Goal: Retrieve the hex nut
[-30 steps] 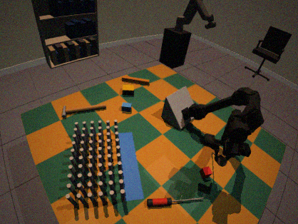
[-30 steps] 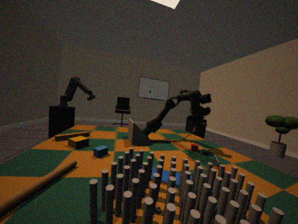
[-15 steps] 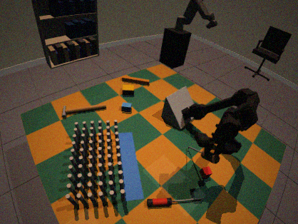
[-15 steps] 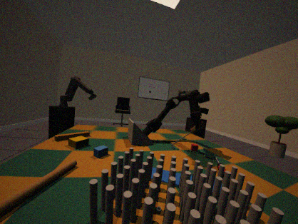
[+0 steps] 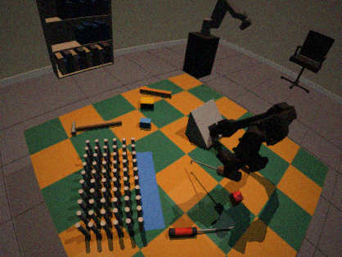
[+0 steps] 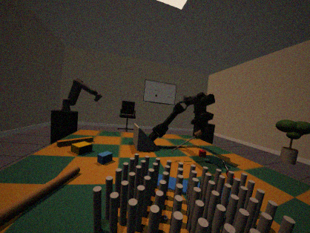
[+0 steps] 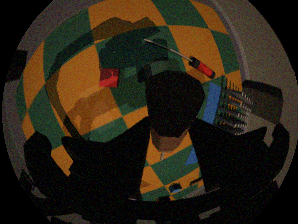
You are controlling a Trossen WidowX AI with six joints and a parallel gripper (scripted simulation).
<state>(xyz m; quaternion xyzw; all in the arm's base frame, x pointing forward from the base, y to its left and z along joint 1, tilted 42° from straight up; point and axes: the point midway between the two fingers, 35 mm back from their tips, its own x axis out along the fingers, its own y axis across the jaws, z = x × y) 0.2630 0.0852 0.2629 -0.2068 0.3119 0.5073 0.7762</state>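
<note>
Closest, the spacers [image 6: 133,213] all stand upright in their rows. The nut is only faintly visible in the exterior view; it is inside the field, partly hidden by the posts. The blue strip [image 5: 149,190] in front of them has nothing on it, so the drag-out has not begun. Beyond the strip, a screwdriver [image 5: 186,232] and a red cube [image 5: 236,198] lie on the mat, well apart from the field. Further back, the gripper [image 5: 227,171] hangs low over the mat with its fingers clenched on something, apparently the handle end of a thin rod tool [image 5: 206,164] whose shaft points toward the spacers. The rod's tip is too thin to tell whether it has a hook. The wrist view is mostly dark gripper body, so the grasp itself is unclear. A grey wedge [image 5: 203,122] sits behind the arm, and a hammer [image 5: 96,125] lies past the field. My read: the tool is picked up, and reaching in, pulling the nut out, setting the tool down and letting go remain.
</note>
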